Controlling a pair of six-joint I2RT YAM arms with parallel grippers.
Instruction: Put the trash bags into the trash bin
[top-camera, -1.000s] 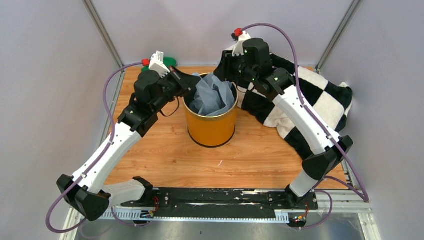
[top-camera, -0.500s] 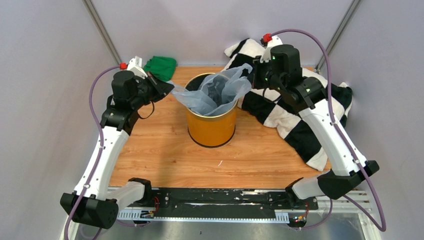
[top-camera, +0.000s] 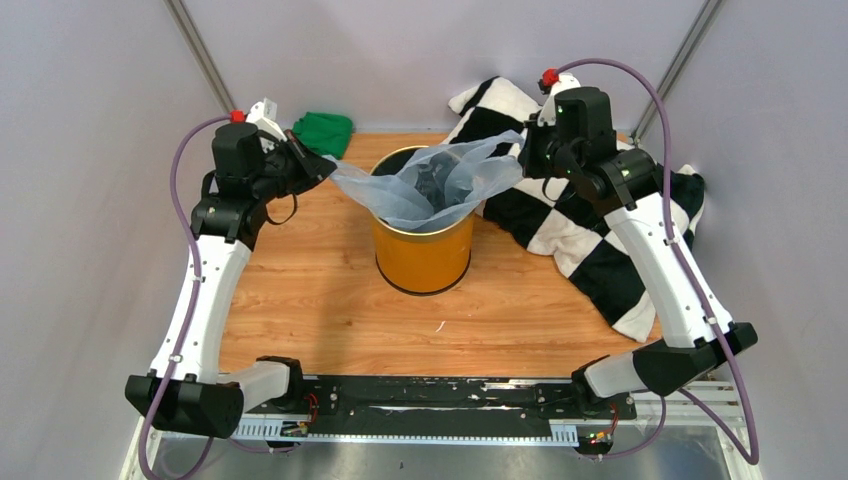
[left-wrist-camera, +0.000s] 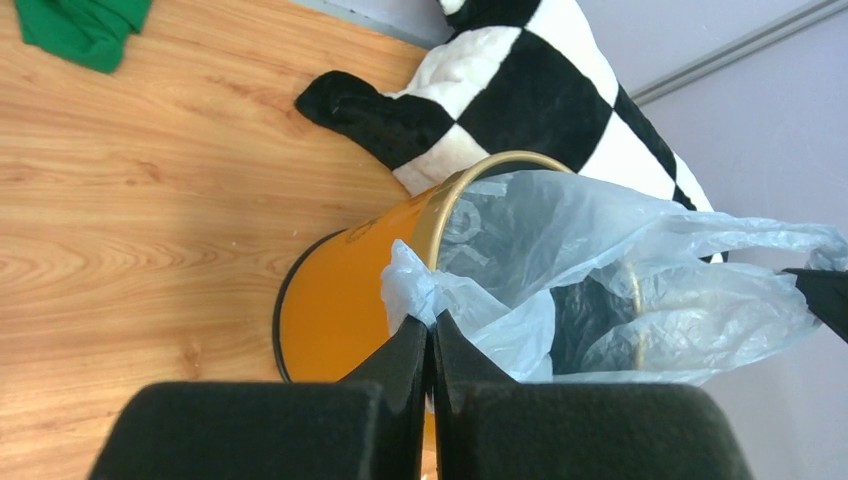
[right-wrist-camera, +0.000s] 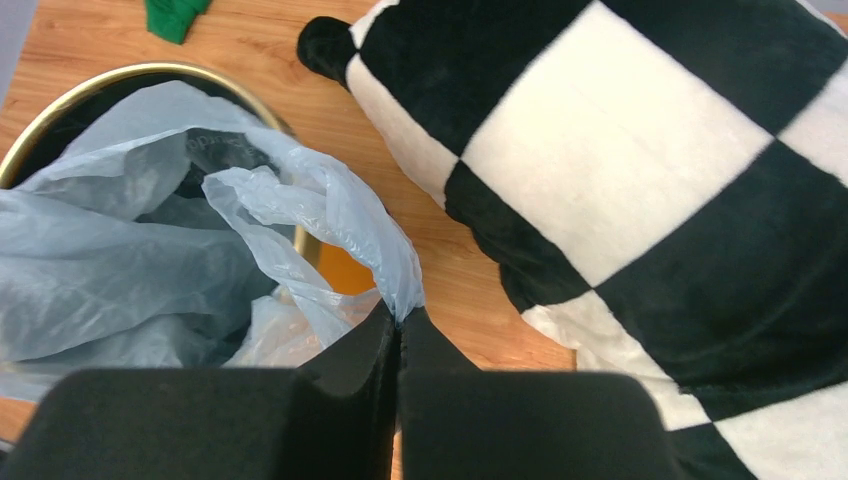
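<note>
Left end effector (top-camera: 322, 166) and right end effector (top-camera: 524, 152) parted, stretching the trash bag (top-camera: 432, 186).

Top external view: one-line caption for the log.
The left gripper and right gripper pinch opposite edges of the trash bag, spread over the trash bin.

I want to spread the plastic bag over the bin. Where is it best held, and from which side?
Grip the bag by two opposite points of its open edge, from outside the bin, left and right. The thin film bunches into folds there, as the left gripper and right gripper pinch.
</note>
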